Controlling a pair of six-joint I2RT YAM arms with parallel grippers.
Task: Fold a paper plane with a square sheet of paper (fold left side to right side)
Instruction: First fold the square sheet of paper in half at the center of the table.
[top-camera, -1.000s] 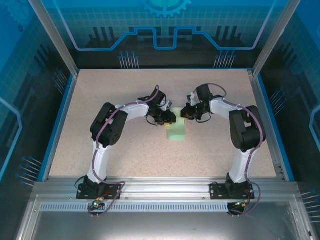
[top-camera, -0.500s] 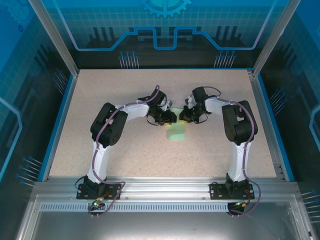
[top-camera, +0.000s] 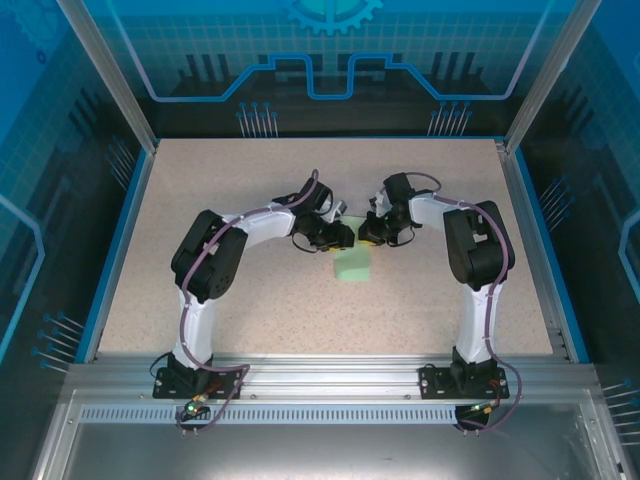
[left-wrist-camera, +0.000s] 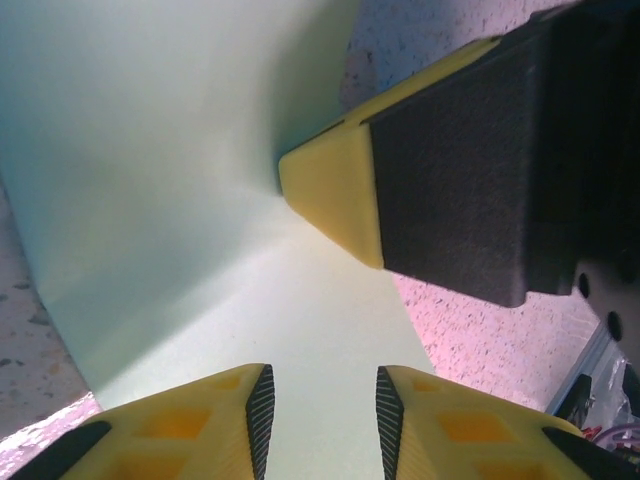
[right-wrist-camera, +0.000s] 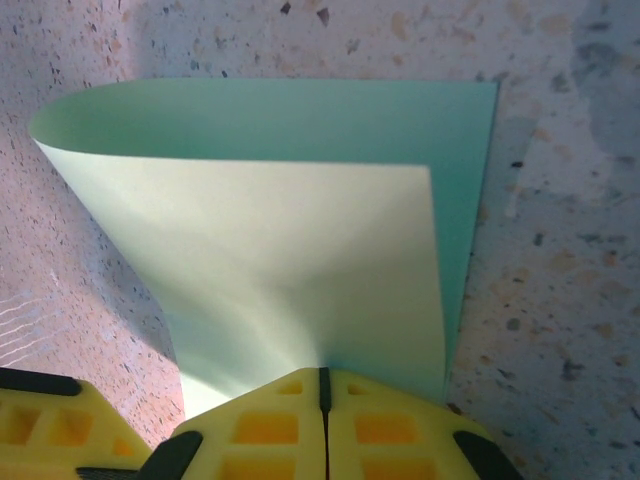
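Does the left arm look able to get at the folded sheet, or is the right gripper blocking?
Probably yes. The left gripper is open over the square sheet of paper, with bare paper ahead of it. The right gripper is shut on the sheet's edge, to one side.

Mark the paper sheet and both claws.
paper sheet (right-wrist-camera: 300, 250), right wrist view, folded-over top layer.
left claw (left-wrist-camera: 322, 420), left wrist view, gap between fingertips.
right claw (right-wrist-camera: 322, 388), right wrist view, seam between closed fingertips.
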